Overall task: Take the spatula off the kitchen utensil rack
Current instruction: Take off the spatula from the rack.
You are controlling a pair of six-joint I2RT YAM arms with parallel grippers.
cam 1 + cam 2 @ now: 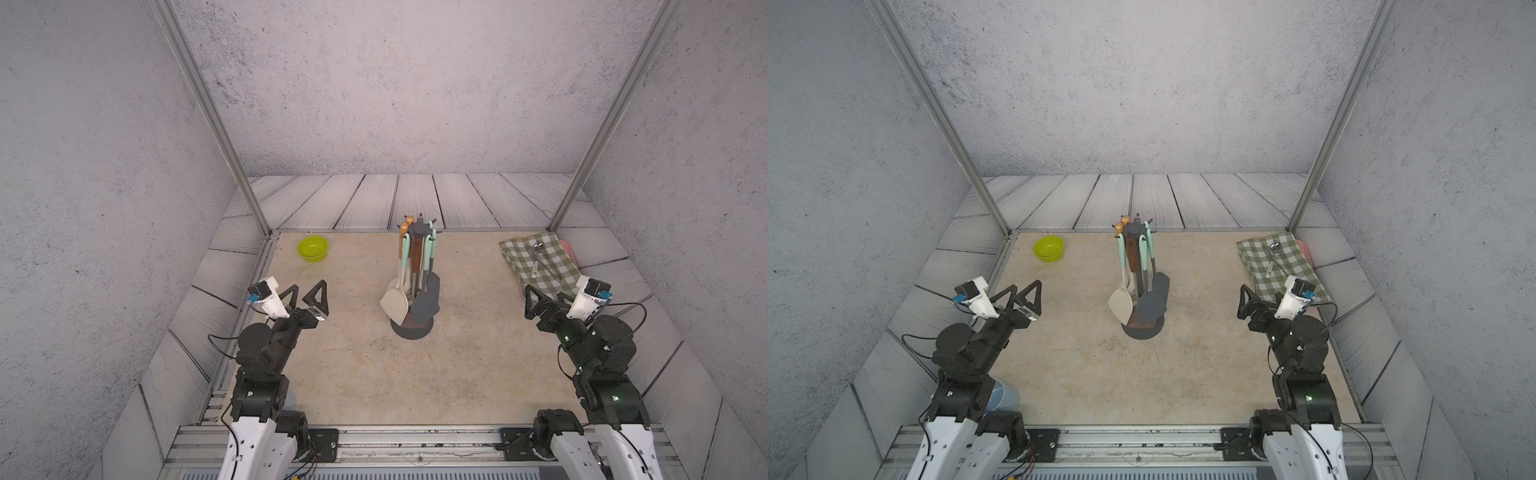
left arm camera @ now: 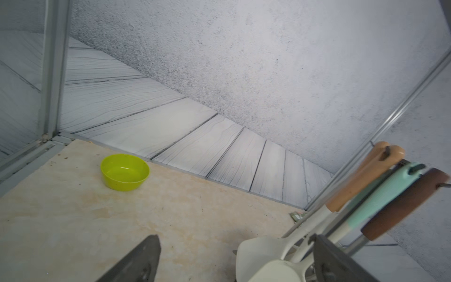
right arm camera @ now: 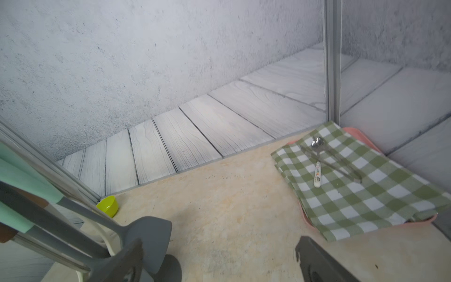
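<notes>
The kitchen utensil rack (image 1: 409, 332) (image 1: 1142, 331) stands mid-table, a dark grey stand with a round base and a hooked top disc (image 1: 419, 230). Several utensils hang from it by wooden, mint and brown handles. Among them are a cream spatula (image 1: 392, 305) (image 1: 1120, 305) (image 2: 258, 249) on its left and a grey spatula (image 1: 426, 306) (image 1: 1151, 305) (image 3: 148, 232) on its right. My left gripper (image 1: 308, 286) (image 1: 1025, 286) (image 2: 234, 238) is open, well left of the rack. On the rack's right, also well clear of it, my right gripper (image 1: 545, 295) (image 1: 1256, 295) (image 3: 218, 241) is open. Neither holds anything.
A lime green bowl (image 1: 312, 248) (image 2: 124, 172) sits at the back left. At the back right a green checked cloth (image 1: 540, 262) (image 3: 353, 185) lies over a pink tray, with a spoon (image 3: 317, 161) and tongs on it. A pale blue cup (image 1: 1004, 397) shows under the left arm. Metal frame posts stand at the back corners.
</notes>
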